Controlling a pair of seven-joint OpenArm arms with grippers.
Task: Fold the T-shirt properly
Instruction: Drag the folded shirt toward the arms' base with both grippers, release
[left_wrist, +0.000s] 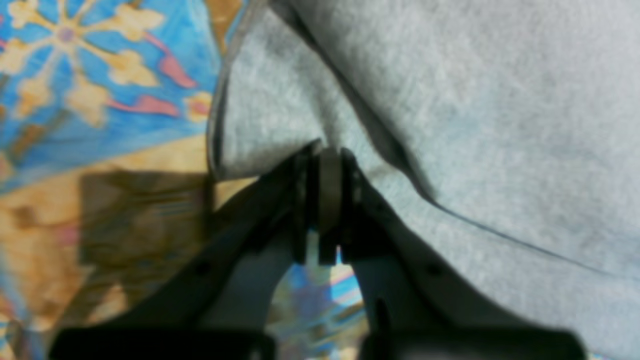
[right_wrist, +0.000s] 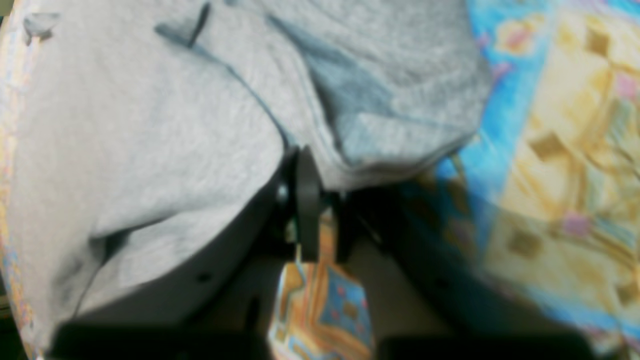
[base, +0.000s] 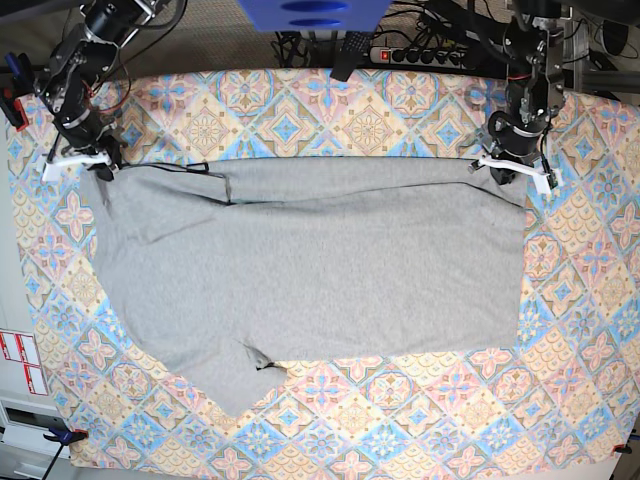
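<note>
Nearest the left wrist camera, the left gripper (left_wrist: 327, 192) is sitting with its jaws pressed together on a fold of the T-shirt (left_wrist: 450, 110), the grey cloth bunching up just above the dark fingertips. In the right wrist view the right gripper (right_wrist: 310, 200) is likewise pinching a hem of the shirt, jaws nearly together with only cloth between them, and a creased edge is draping to its right. From the base view the T-shirt (base: 320, 270) is lying spread flat across the middle of the tablecloth (base: 400, 430), plain grey side up, one sleeve pointing toward the near edge at lower left. The left gripper (base: 515, 165) is holding the shirt's far corner on the right side of that view; the right gripper (base: 82, 158) is holding the far corner on the left side. The far edge of the shirt is running fairly straight between the two grippers. Both wrist views are blurred, so finer detail of the fingertips cannot be told.
</note>
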